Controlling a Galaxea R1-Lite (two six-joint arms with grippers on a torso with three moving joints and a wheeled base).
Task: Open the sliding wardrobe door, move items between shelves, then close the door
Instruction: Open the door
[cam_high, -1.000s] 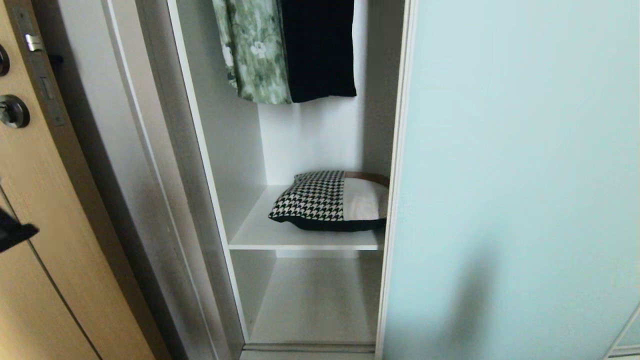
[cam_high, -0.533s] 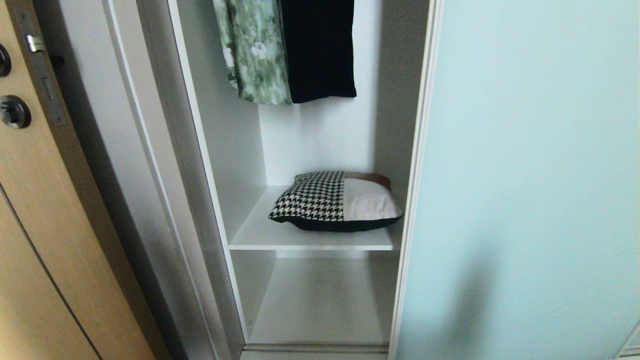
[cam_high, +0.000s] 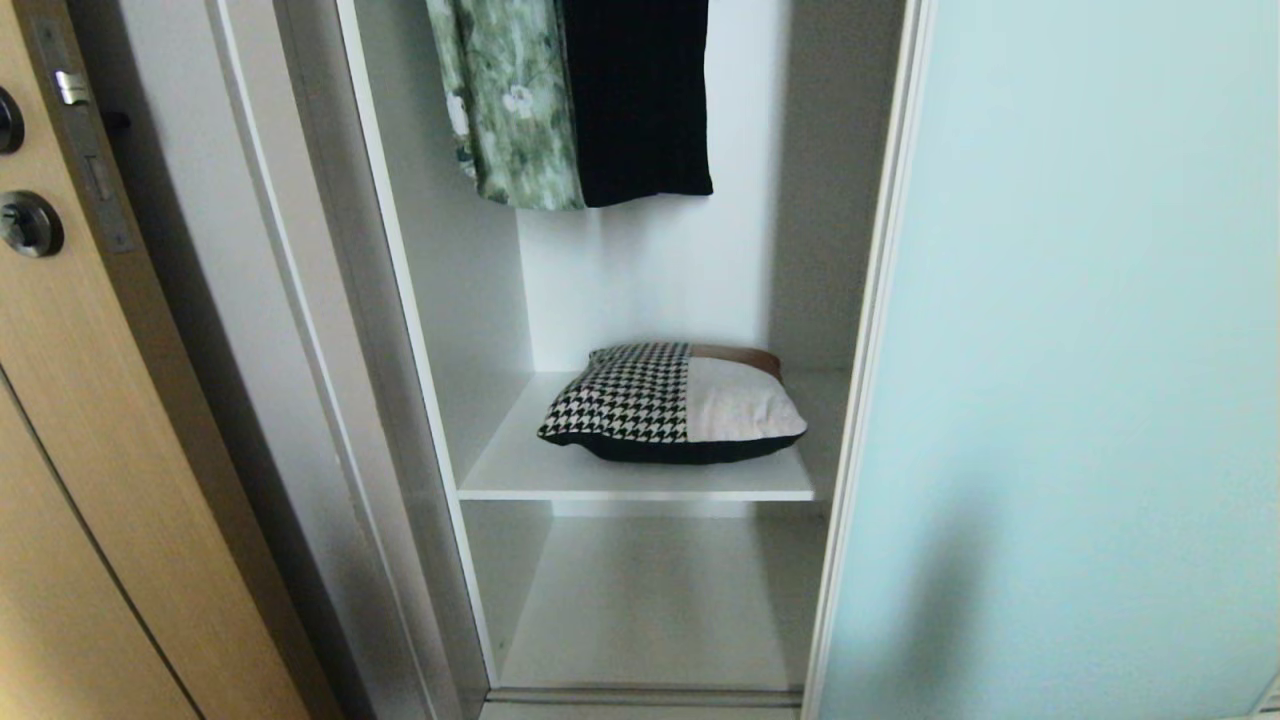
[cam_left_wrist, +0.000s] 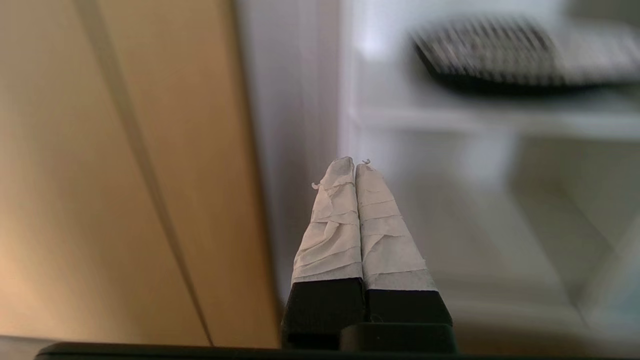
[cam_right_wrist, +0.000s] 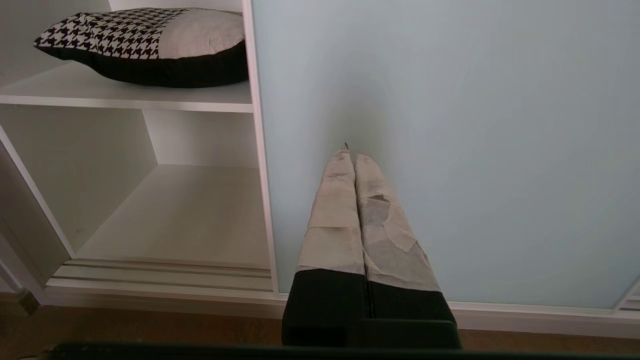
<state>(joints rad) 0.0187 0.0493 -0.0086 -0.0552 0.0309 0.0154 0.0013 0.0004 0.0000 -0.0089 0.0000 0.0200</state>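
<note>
The sliding wardrobe door (cam_high: 1080, 350) has slid further to the right since a second ago, so the opening is wider and the whole cushion (cam_high: 672, 402), earlier cut off at its right end by the door's edge, now shows; the dark piece of the left arm that stood at the left border of the head view over the wooden door (cam_high: 90, 480) is gone from it. The cushion, houndstooth and beige on top with a dark underside, lies flat on the upper shelf (cam_high: 520, 470), about the middle of the part that shows. The lower shelf (cam_high: 650, 600) under it holds nothing that can be seen. Above, a green flowered garment (cam_high: 510, 100) and a black garment (cam_high: 636, 100) hang side by side, touching, their hems well above the cushion. The left gripper (cam_left_wrist: 348, 165), its taped fingers pressed together on nothing, points at the pale wardrobe frame between the wooden door and the shelves. The right gripper (cam_right_wrist: 349, 152), likewise clenched and empty, is low in front of the glass door panel, near its left edge. No writing or label can be read anywhere.
</note>
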